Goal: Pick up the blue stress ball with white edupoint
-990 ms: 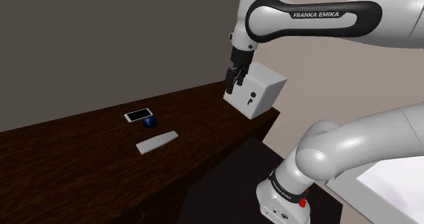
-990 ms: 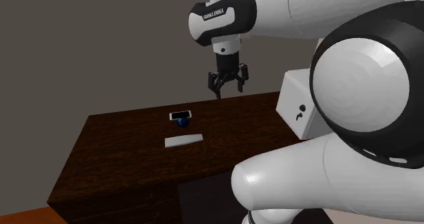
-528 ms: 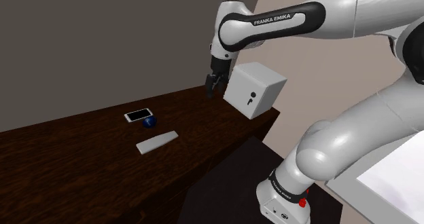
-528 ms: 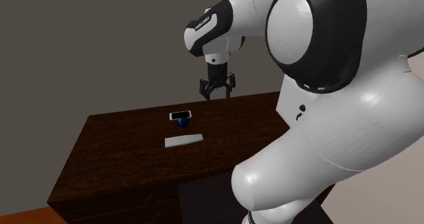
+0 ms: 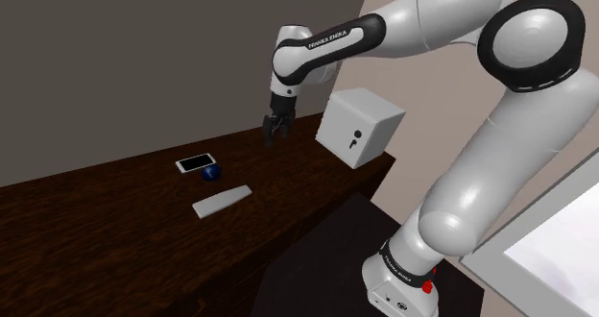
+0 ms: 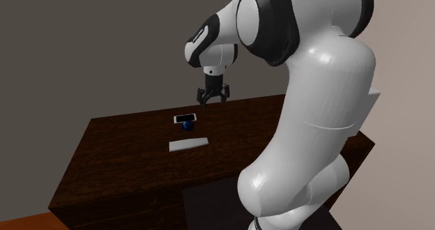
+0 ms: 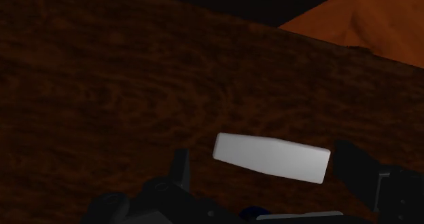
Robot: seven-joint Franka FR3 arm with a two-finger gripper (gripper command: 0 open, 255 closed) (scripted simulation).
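One small blue ball (image 5: 212, 173) sits on the table (image 5: 96, 229) just beside the phone (image 5: 195, 161), near a white bar (image 5: 222, 201). The gripper (image 5: 277, 130) hovers well apart, fingers spread, empty. The ball is probably light and squashy, so a pinch across its middle should suit.

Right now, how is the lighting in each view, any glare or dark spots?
Shoulder view: dim, the dark table nearly swallows the blue ball. Second exterior view: the white arm is brightly lit with a soft sheen, no hard glare. Wrist view: dark and reddish, the white block is the brightest thing.
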